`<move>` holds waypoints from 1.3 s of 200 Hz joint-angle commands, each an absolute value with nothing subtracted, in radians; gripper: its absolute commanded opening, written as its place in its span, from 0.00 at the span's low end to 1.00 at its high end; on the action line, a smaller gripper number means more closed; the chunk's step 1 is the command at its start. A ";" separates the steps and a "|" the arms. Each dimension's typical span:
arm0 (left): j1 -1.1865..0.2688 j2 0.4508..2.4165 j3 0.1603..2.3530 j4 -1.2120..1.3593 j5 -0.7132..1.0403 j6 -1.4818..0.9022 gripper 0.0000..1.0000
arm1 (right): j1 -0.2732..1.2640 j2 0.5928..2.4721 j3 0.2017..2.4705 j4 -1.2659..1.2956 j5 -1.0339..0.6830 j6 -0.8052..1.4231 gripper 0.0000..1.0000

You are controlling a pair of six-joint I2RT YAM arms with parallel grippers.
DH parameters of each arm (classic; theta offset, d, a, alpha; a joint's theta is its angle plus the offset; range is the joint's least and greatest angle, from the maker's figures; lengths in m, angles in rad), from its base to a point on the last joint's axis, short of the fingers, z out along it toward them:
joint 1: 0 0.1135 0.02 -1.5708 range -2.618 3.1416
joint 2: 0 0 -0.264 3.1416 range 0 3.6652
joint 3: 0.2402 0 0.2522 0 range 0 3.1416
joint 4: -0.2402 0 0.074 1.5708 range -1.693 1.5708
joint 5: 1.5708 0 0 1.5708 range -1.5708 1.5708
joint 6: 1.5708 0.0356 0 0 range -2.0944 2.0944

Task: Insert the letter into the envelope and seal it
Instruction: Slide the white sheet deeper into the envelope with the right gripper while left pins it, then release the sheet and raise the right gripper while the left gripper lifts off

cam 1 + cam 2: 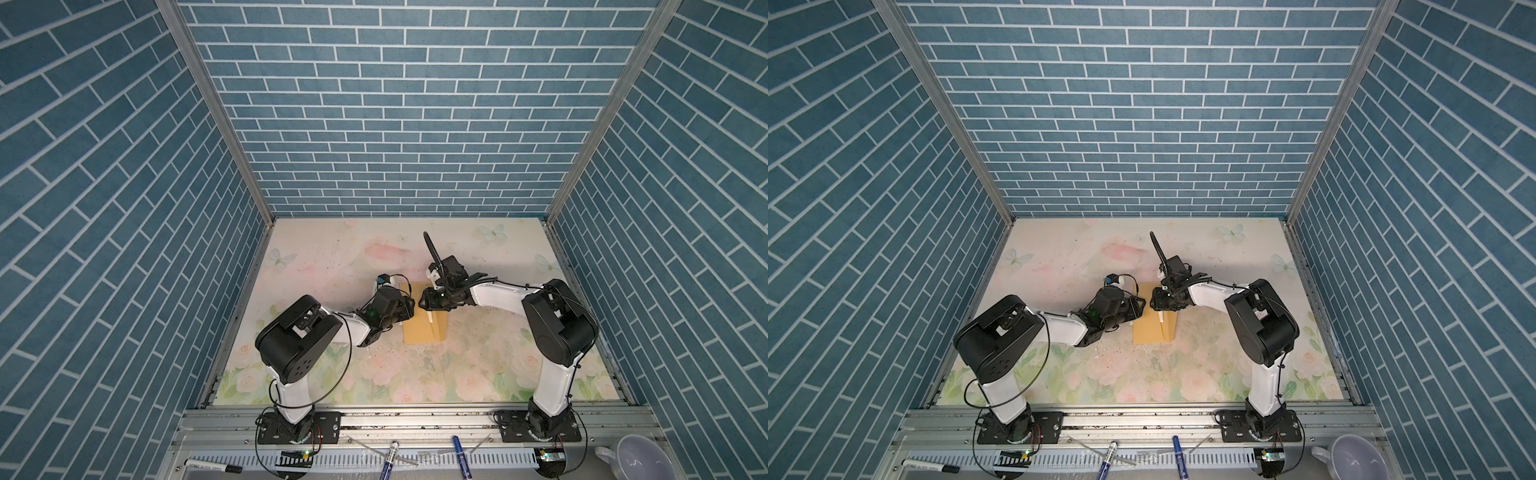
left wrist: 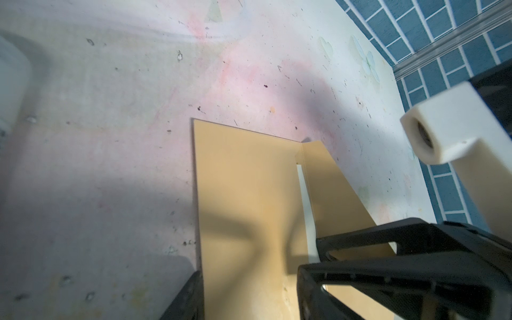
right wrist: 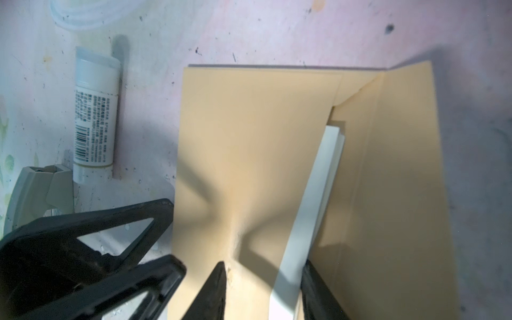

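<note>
The envelope [image 3: 249, 138] lies flat on the tabletop [image 1: 374, 374], flap [image 3: 401, 166] open. The letter [image 3: 313, 199] is nearly all inside, with 1 white strip showing at the mouth. The left claw [image 2: 249, 277], jaws apart, seems to pin the envelope steady so the right claw [image 3: 263, 267], also apart and straddling that strip, can push it home.

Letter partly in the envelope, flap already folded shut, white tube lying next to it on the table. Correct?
No: the flap is open, not folded shut. The right wrist view shows it spread away from the envelope, with the letter partly in and the white tube next to it.
</note>
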State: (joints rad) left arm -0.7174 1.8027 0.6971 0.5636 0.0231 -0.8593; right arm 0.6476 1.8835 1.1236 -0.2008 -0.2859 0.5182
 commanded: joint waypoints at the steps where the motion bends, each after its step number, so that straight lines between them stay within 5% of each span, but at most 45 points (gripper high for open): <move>1: -0.723 1.820 0.693 0.473 0.060 -0.850 0.57 | 0.669 1.866 1.155 -0.265 -0.273 0.492 0.45; 73: -0.731 1.613 0.821 0.169 -0.002 -0.691 0.78 | 0.631 1.487 1.084 -0.357 -0.007 0.340 0.61; 130: -0.865 1.604 1.073 -0.093 -0.132 -0.595 0.91 | 0.450 1.331 0.952 -0.337 0.002 0.328 0.68; 260: -0.984 2.036 1.478 -0.322 -0.241 -0.666 0.87 | 0.292 1.239 0.822 -0.316 -0.020 0.368 0.78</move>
State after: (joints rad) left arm -0.9661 1.9934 1.4303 -0.2775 -0.2058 -0.6544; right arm 0.3031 1.2636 0.8520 -0.3248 -0.0067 0.3618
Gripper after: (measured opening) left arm 0.879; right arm 0.772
